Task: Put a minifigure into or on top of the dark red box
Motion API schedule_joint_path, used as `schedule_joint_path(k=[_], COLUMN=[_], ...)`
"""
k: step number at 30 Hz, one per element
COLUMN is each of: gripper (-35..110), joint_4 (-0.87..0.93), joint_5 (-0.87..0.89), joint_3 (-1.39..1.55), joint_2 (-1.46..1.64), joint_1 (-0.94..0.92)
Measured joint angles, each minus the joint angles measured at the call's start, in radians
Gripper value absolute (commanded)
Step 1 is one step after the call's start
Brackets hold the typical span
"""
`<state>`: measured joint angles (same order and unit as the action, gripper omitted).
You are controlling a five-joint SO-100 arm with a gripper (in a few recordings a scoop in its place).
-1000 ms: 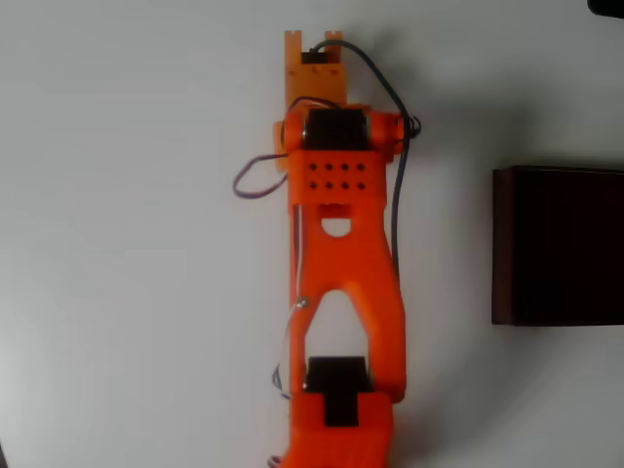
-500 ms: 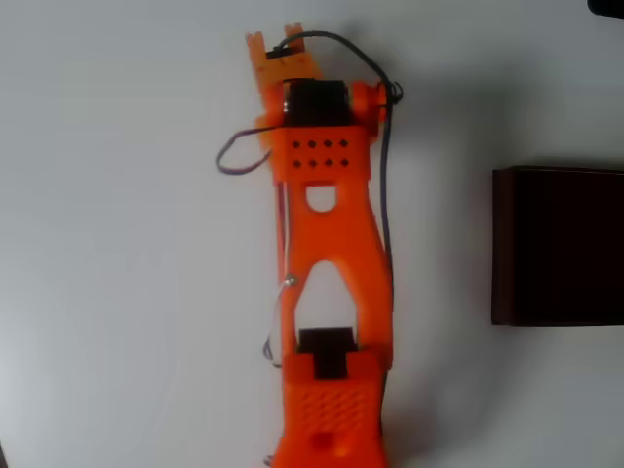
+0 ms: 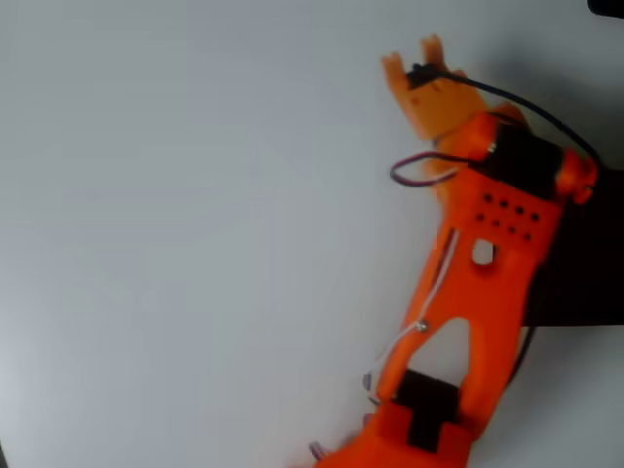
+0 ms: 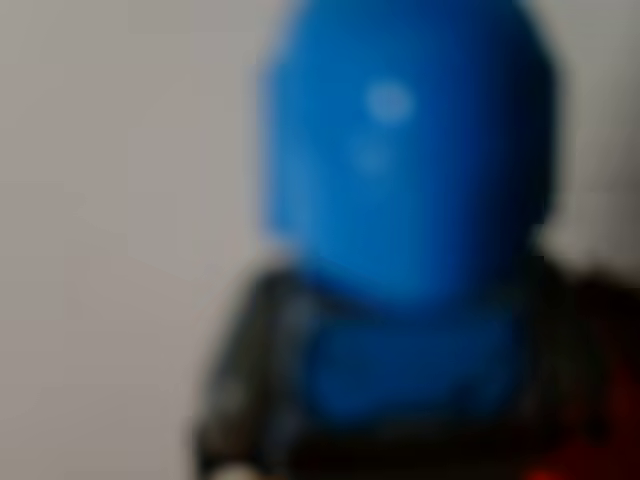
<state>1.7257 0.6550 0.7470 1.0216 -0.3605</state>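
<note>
White, matte tabletop (image 3: 175,244) fills most of the overhead view, evenly lit, with a soft grey shadow along its upper right corner and a small dark shape at the very top right edge. An orange arm (image 3: 483,283) enters from the bottom edge of the tabletop, right of centre, and slants up toward the upper right area. Black servo blocks sit at its joints, and a black cable and a thinner dark wire loop beside the wrist. The gripper (image 3: 414,60) is at the upper end of the arm, near the top edge of the tabletop; two short orange tips show there, but whether they are parted or clamped cannot be told from above. The dark red box (image 3: 575,292) lies at the right edge of the tabletop, largely covered by the arm, with a dark strip visible beside and below the forearm. In the wrist view the minifigure (image 4: 400,180) is very close to the lens and heavily blurred: a bright blue rounded head above a dark grey body, against a pale background. A small red patch (image 4: 575,470) shows at the lower right corner of that view.
</note>
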Motion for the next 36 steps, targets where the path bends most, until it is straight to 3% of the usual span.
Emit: schedule_joint_path(k=[15, 18, 22, 29, 36], gripper=[0, 9, 18, 16, 16], joint_4=[0.002, 0.002, 0.002, -0.002, -0.161], joint_5=[-0.241, -0.258, -0.264, -0.264, -0.288], joint_3=[0.054, 0.058, 0.075, 0.163, 0.578], joint_2=[0.063, 0.049, 0.048, 0.089, 0.456], joint_1=[-0.357, -0.383, -0.407, -0.383, -0.296])
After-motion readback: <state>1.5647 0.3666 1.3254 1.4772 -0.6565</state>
